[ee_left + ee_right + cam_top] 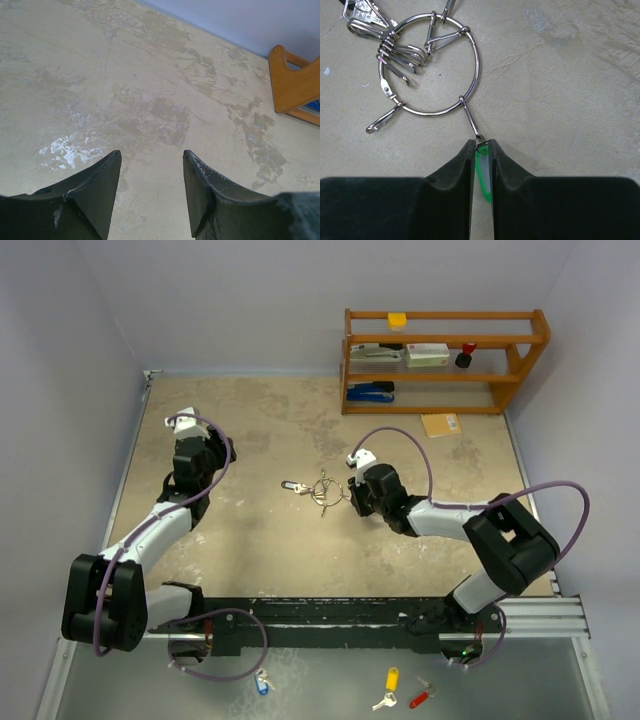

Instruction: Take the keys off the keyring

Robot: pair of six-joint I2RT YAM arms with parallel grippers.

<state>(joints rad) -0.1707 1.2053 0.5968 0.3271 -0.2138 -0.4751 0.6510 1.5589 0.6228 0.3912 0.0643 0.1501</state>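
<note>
Fingers [455, 175] of the right gripper [481, 144] were clamped on the green-headed key [483, 182]; the left gripper [151, 154] stood apart, well away from the work.
Keyring [478, 65] lay flat on the desk [570, 100], joined to that key by a thin clasp [470, 117]. Advised: pin the ring with the left gripper, then draw the key straight outward without twisting, lest the ring drag along.

green key [483, 179] largely hidden inside right end effector [480, 145], upper keys [364, 20] cropped

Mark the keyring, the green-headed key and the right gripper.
keyring [478, 64]: right wrist view, right arc of wire.
green-headed key [482, 174]: right wrist view, green head.
right gripper [481, 144]: right wrist view, between fingertips.
</note>
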